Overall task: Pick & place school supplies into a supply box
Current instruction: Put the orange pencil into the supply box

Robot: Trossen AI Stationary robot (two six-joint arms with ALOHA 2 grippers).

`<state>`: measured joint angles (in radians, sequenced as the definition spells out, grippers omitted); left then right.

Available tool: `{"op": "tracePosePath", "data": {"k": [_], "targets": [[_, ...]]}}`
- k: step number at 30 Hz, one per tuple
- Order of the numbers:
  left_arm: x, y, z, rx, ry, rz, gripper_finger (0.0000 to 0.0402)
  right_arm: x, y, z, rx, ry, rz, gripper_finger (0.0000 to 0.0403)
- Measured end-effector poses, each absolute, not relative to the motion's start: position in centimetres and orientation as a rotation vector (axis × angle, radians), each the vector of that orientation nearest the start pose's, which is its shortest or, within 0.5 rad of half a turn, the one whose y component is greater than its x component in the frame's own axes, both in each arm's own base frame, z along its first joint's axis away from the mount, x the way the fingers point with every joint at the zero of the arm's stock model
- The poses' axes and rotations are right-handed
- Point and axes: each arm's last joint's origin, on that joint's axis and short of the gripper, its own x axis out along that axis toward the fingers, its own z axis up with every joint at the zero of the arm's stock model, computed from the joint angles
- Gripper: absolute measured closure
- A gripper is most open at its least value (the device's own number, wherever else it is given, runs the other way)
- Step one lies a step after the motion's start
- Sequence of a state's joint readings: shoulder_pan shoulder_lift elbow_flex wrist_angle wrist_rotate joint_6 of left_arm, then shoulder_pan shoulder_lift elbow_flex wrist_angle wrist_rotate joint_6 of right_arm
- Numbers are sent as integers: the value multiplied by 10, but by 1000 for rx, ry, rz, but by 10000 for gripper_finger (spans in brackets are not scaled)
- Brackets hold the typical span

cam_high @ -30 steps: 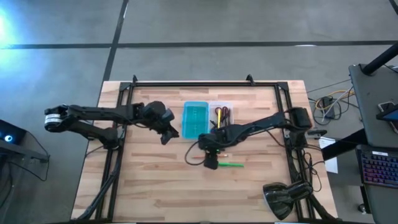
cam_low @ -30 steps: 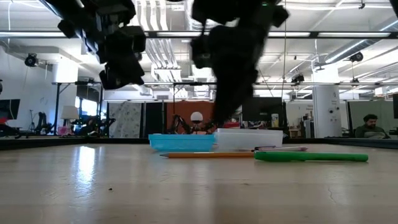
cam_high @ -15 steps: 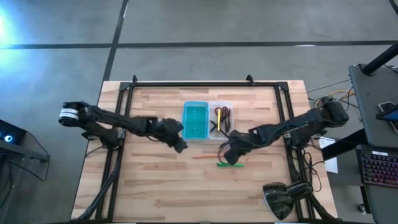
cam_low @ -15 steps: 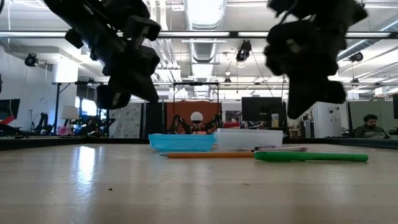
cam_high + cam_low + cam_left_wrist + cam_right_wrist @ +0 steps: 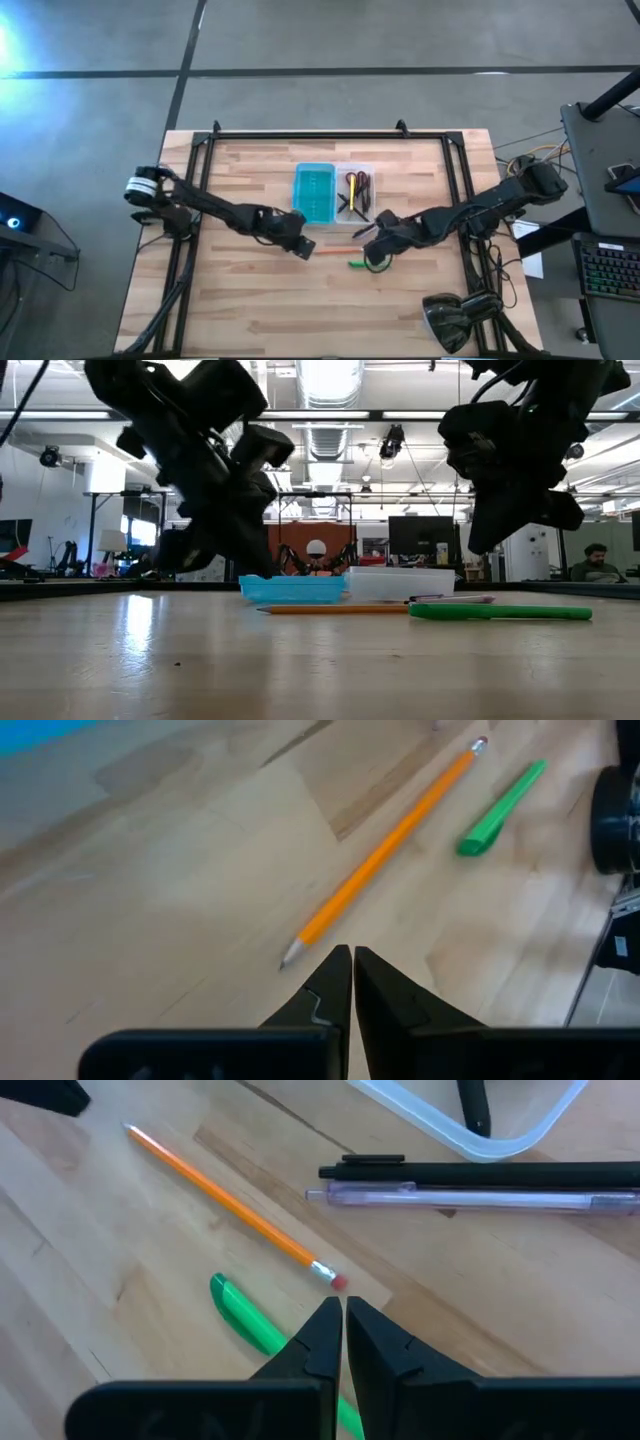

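An orange pencil (image 5: 335, 248) lies flat on the wood, its point toward my left gripper (image 5: 303, 247). That gripper is shut and hovers just short of the pencil's point (image 5: 292, 953). A green marker (image 5: 360, 264) lies beside the pencil. My right gripper (image 5: 342, 1315) is shut and hangs over the marker (image 5: 250, 1320), near the pencil's eraser (image 5: 336, 1281). Behind them stands the supply box, with a turquoise half (image 5: 313, 193) and a clear half (image 5: 355, 192) that holds scissors and pens. A black pen (image 5: 480, 1173) and a clear pen (image 5: 470, 1198) lie next to the box.
A black metal frame (image 5: 300, 133) runs along the table's far and side edges. Bare wood stretches toward the near edge (image 5: 300, 310). A dark lamp-like object (image 5: 455, 318) sits at the near right corner. A person (image 5: 595, 560) sits in the room far behind the table.
My left gripper has swung toward the table's right and near side and come down, ending by the pencil's point. My right gripper has moved right from beside the pencil's middle to above the marker. The supplies and the box have stayed put.
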<state>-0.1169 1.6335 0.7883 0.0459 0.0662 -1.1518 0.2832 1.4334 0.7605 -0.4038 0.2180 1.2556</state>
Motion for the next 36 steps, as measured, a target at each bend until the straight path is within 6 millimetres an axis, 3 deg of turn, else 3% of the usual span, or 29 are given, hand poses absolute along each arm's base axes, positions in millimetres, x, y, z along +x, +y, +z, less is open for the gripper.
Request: {"op": "tracePosePath", "data": {"k": [5,10,36], "targets": [[320,-40,146,-1074,828,327,402,250,66,174,868,911,-585,390],[318,-39,139,-1059,869,381,402,250,66,174,869,914,-586,390],[315,-40,141,-1042,894,362,402,251,61,174,869,893,-615,390]]}}
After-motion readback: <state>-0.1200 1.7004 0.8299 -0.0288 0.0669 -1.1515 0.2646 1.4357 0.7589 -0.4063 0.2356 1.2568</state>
